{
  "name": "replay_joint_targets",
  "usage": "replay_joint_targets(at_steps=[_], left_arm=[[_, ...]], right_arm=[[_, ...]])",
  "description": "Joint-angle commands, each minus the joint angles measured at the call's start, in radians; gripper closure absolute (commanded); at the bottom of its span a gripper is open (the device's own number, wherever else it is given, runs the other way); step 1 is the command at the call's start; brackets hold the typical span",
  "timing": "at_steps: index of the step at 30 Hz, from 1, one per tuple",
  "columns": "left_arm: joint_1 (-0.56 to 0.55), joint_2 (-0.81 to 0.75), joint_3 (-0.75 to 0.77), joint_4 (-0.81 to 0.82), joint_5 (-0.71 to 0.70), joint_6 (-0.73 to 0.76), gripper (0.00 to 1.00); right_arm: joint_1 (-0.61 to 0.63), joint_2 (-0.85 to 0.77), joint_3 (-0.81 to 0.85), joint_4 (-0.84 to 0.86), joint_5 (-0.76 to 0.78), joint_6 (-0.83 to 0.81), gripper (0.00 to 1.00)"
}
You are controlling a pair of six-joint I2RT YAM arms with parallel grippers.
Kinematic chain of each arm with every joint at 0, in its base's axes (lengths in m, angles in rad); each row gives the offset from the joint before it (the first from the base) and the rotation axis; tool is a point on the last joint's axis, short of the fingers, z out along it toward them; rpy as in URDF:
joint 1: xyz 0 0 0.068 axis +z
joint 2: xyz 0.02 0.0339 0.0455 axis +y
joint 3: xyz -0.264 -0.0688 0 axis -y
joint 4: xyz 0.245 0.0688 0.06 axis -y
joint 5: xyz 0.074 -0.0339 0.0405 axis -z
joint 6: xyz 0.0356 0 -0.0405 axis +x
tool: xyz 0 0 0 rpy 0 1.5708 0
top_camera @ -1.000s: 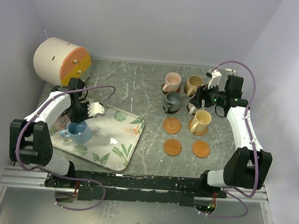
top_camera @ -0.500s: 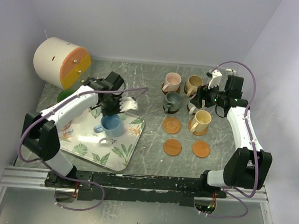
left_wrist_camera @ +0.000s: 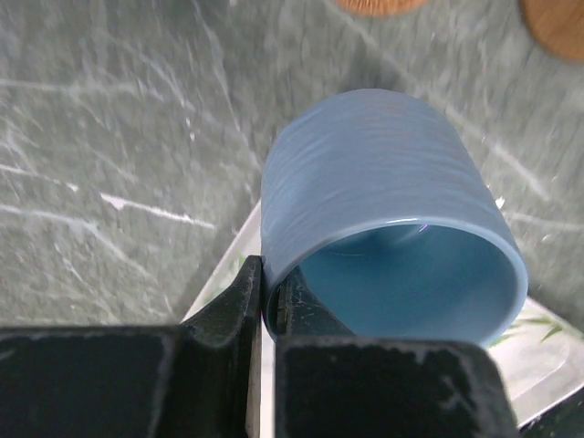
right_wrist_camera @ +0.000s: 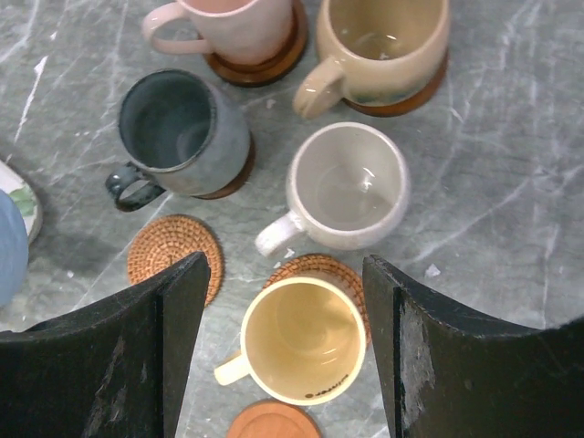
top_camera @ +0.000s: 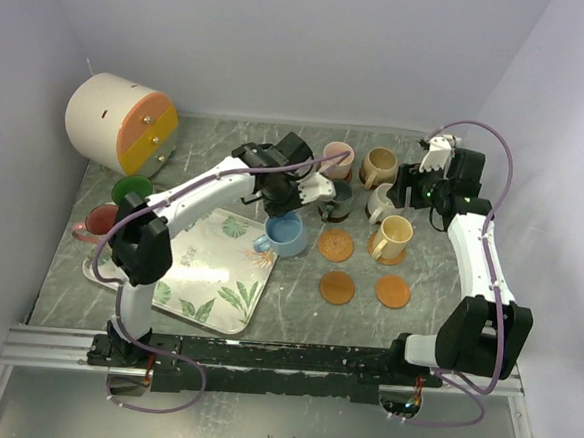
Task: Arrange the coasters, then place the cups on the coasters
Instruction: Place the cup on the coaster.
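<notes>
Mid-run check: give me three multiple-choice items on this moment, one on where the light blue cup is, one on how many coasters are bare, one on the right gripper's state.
1. Where is the light blue cup?
A. Pinched by its rim in the left gripper, at the far right corner of the tray.
B. Standing beside the red cup.
C. Lying on its side by the right arm's base.

2. How many coasters lie bare?
A. One.
B. Three.
C. Six.

3. The right gripper is:
A. open, holding nothing.
B. shut on the yellow cup.
C. shut on the pink cup.

Answers: 1 A, the left wrist view shows the jaws clamped on the rim. 2 B, the top view shows three uncovered discs. 3 A, its jaws stand wide apart above the cups.
</notes>
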Motion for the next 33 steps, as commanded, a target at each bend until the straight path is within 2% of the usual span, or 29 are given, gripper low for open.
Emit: replay_joint_targets(at_steps=[1, 7, 16, 33], left_arm=[[-0.054, 0.034, 0.139, 0.042, 0.002, -0.136, 0.93], [-0.123, 0.127, 0.250, 0.083, -0.032, -0.214, 0.93], [-0.155, 0.253, 0.397, 0.098, -0.056, -0.321, 0.93], [-0.177, 0.343, 0.476, 0.084, -0.099, -0.347, 0.93]], right_arm=[[-0.030, 0.007, 0.006, 0.024, 0.059, 0.028, 0.32], [-0.060, 0.009, 0.005, 0.032, 0.079, 0.036, 0.32], [-0.101, 0.002, -0.006, 0.035, 0.060, 0.038, 0.32], [-0.110, 0.002, -0.013, 0.033, 0.037, 0.033, 0.32]])
